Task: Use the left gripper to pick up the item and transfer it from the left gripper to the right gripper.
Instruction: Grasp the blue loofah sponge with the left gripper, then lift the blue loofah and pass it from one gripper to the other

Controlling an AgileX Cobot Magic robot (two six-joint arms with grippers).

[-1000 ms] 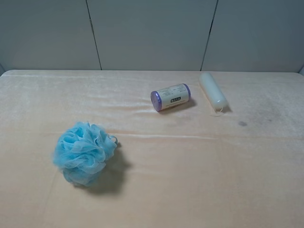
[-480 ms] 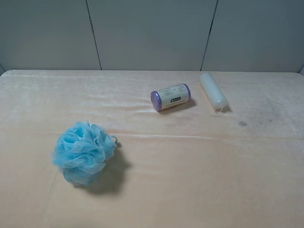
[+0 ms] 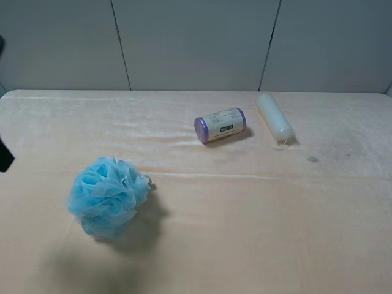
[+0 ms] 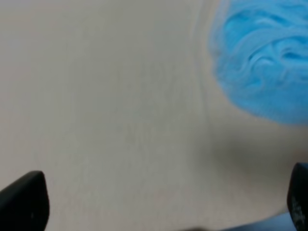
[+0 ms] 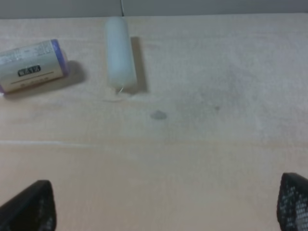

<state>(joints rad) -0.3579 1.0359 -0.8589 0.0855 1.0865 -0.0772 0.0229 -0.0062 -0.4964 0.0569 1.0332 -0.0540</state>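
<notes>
Approach step: left claw (image 4: 159, 207) is hovering with jaws wide apart, empty; blue pouf (image 4: 262, 57) is sitting off to one side of the gap, not inside it. Right claw (image 5: 161, 207) is gaping too, holding nothing. Pouf is lying on the left half of the plush table (image 3: 245, 214), well apart from canister (image 3: 220, 125) and tube (image 3: 275, 116). My read: centre over the ball first, then bite deep, since ruffled mesh is probably squashing easily and a shallow pinch is risking only loose frills.

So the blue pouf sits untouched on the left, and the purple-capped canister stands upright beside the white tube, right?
Not upright: the purple-capped canister lies on its side, as the exterior high view shows. The blue pouf does sit untouched on the left, with the white tube beside the canister.
</notes>
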